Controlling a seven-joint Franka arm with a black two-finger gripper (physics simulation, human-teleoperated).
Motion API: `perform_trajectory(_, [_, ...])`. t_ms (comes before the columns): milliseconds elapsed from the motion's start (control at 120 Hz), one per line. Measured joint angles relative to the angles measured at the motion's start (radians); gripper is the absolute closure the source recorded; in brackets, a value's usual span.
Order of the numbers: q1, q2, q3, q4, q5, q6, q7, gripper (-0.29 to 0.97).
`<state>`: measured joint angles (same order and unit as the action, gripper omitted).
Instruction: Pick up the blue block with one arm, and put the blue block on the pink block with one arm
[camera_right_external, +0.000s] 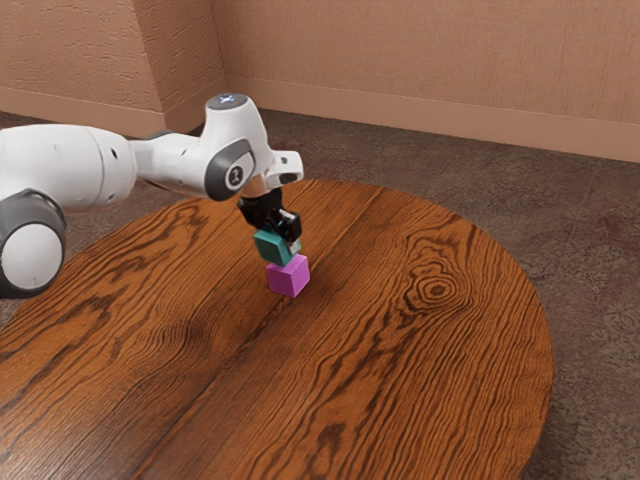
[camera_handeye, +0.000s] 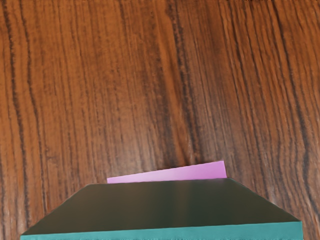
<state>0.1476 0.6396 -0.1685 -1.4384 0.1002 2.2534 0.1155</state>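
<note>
A teal-blue block (camera_right_external: 274, 247) sits between the black fingers of my gripper (camera_right_external: 276, 238), which is shut on it. Directly below it stands the pink block (camera_right_external: 289, 275) on the round wooden table (camera_right_external: 420, 340). The blue block's underside is at or just above the pink block's top; I cannot tell whether they touch. In the wrist view the blue block (camera_handeye: 165, 212) is large and dark just under the hand, and a strip of the pink block (camera_handeye: 170, 173) shows past its far edge.
The table's rim (camera_right_external: 545, 350) curves round at the exterior view's right, with a dark floor and tan walls beyond. My white arm (camera_right_external: 120, 170) comes in from the exterior view's left over the table.
</note>
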Motion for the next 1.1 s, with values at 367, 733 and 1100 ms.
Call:
perform_trajectory(367, [-0.009,0.038,-0.002,0.029,-0.002,-0.005,0.016,0.30])
perform_trajectory(733, [-0.104,-0.553,0.029,-0.362,-0.037,-0.020,-0.007,0.06])
perform_trajectory(1100, [-0.110,-0.858,0.018,-0.447,-0.123,-0.386,-0.122,0.01])
